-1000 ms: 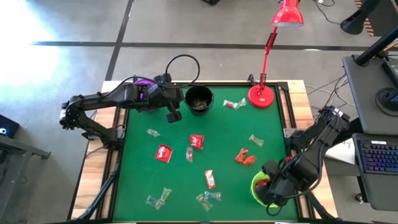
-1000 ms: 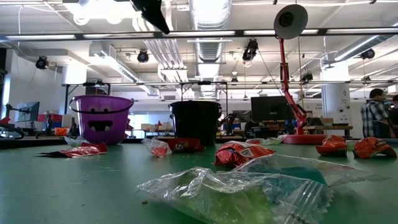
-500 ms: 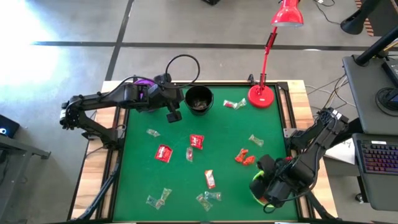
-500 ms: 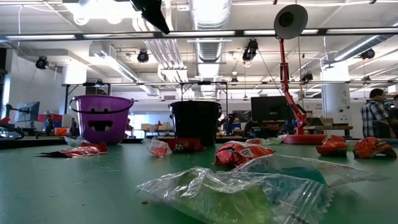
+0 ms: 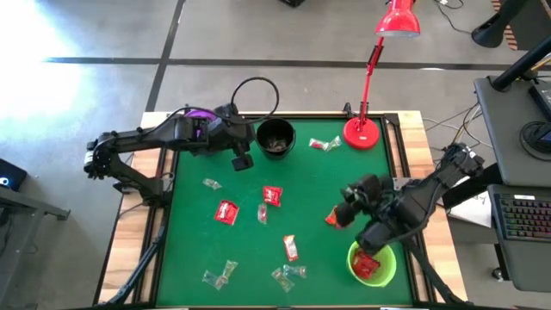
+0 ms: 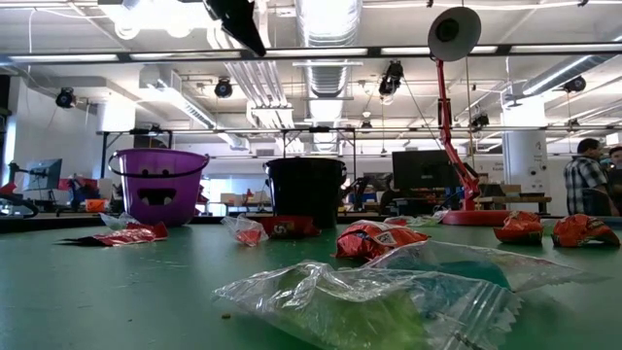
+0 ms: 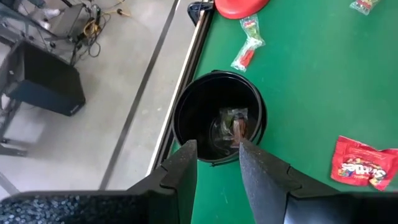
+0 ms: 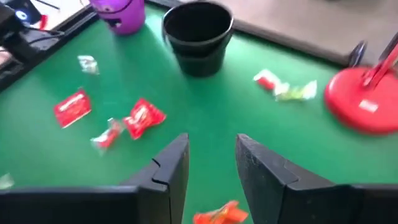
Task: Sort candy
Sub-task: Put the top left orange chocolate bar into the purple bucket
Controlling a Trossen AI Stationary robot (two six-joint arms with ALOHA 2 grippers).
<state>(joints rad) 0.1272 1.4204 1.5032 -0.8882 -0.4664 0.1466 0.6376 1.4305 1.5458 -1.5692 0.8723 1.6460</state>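
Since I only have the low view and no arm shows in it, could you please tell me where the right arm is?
Observer: Its jaws hang open and empty beside the orange candies, near the green bowl.
Operator: Is anything in that bowl?
Observer: Yes, red candy.
Operator: And the left arm?
Observer: Its open jaws hover by the black bowl, which holds clear-wrapped candies.

We see a grey concrete floor (image 5: 103, 34) around the table, ceiling ducts (image 6: 326, 24) and lights overhead, and a desk (image 5: 516, 172) with a keyboard (image 5: 525, 220) alongside.
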